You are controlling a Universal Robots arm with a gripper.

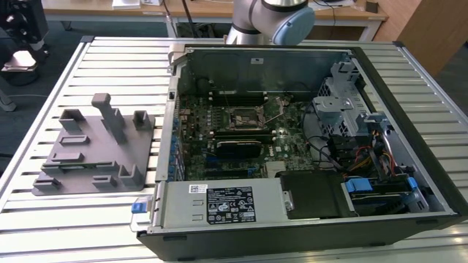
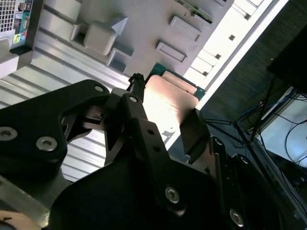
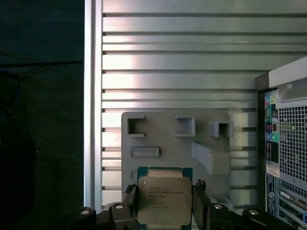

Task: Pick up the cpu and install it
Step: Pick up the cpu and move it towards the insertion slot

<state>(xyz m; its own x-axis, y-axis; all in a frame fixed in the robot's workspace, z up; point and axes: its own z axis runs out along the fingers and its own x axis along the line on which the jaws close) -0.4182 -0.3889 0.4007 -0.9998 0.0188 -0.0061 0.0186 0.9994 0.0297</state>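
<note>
The cpu (image 3: 164,199), a square chip with a pale metal top and green rim, sits between the two dark fingers (image 3: 200,201) of my gripper (image 3: 165,207), which is shut on its opposite edges. It hangs well above the grey fixture tray (image 3: 163,134). In the second wrist view the cpu (image 2: 168,98) shows its shiny top between the fingers (image 2: 136,112) of the gripper (image 2: 165,115). The exterior view has the motherboard socket (image 1: 244,116) with its metal frame in the middle of the open computer case (image 1: 292,142); the arm (image 1: 270,19) rises behind the case.
The fixture tray (image 1: 87,159) with upright posts lies on the slatted table (image 1: 109,60) at the exterior view's left of the case. Drive cages and cables (image 1: 358,131) fill the case's right side, a power supply (image 1: 219,205) its front. The case's rear panel (image 3: 288,143) borders the tray.
</note>
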